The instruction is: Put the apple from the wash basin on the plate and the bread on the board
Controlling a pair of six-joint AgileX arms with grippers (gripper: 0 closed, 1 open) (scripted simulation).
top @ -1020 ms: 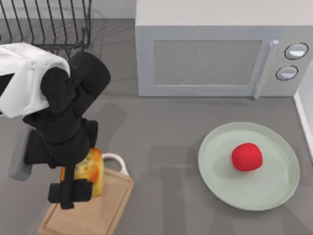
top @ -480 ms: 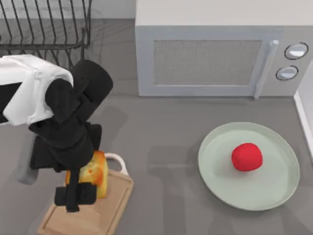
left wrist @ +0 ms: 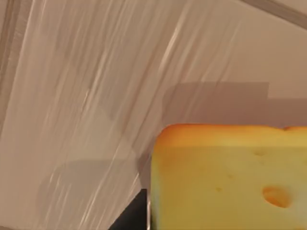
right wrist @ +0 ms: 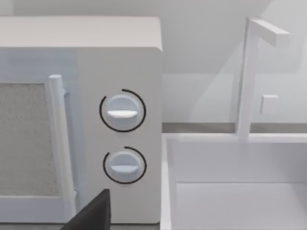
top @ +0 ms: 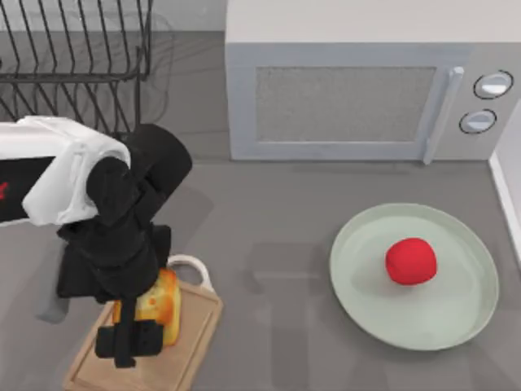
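Down on the board [top: 191, 338], bread [top: 155, 303] squeezed between left gripper [top: 127, 342] fingers; apple [top: 410, 261] well apart.

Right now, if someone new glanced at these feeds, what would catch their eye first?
Probably the bright red apple sitting on the pale green plate at the table's right. Next, the left hand over the wooden board at the lower left, with the golden bread between its fingers.
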